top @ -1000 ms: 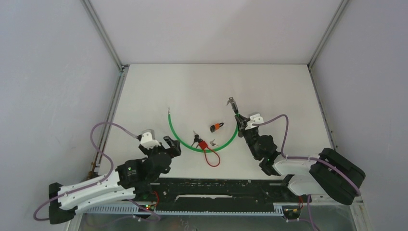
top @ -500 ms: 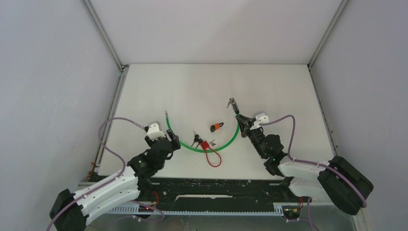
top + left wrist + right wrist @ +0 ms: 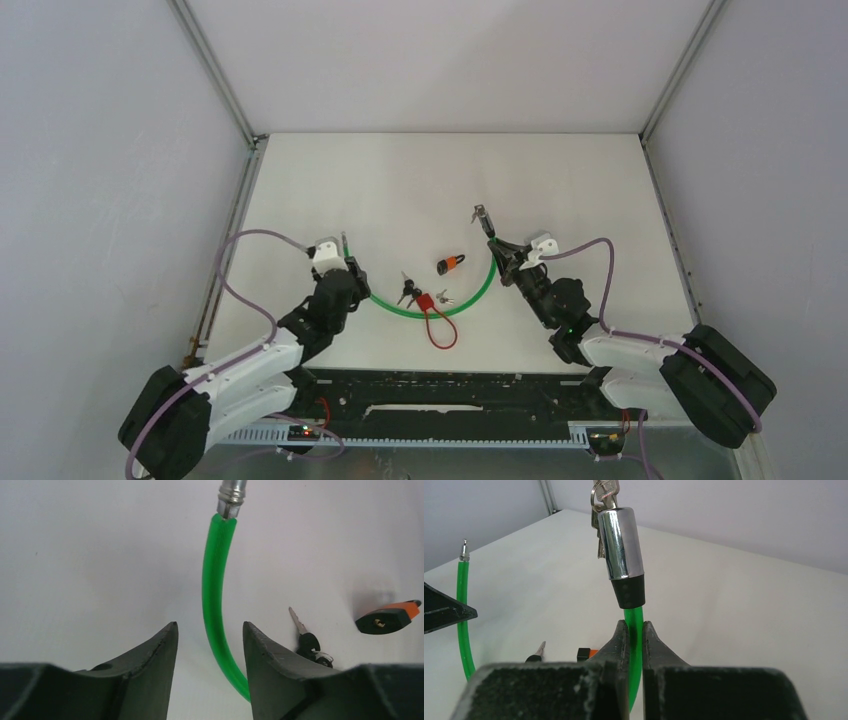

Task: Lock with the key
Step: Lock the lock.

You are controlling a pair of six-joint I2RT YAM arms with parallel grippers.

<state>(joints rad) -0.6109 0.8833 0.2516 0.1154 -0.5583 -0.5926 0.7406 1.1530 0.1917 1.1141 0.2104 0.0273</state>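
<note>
A green cable lock [image 3: 455, 308] lies in an arc on the white table. Its chrome lock barrel [image 3: 621, 545] is lifted off the table with a key [image 3: 603, 492] in its top end. My right gripper [image 3: 635, 627] is shut on the green cable [image 3: 634, 617] just under the barrel. The cable's metal pin end [image 3: 232, 495] rests at the left of the arc. My left gripper [image 3: 210, 630] stands open astride the cable [image 3: 211, 580] a little behind that pin. There is a gap on both sides, and the cable runs closer to the right finger.
Inside the arc lie a small orange and black padlock [image 3: 452, 264], a black-headed key bunch [image 3: 405, 290] and a red cable lock [image 3: 437, 320] with small keys. Grey walls enclose the table on the left, right and far sides.
My left arm has reached forward to the cable's left end and its jaws have narrowed around the cable. The right arm shifted slightly and still holds the barrel end up.
</note>
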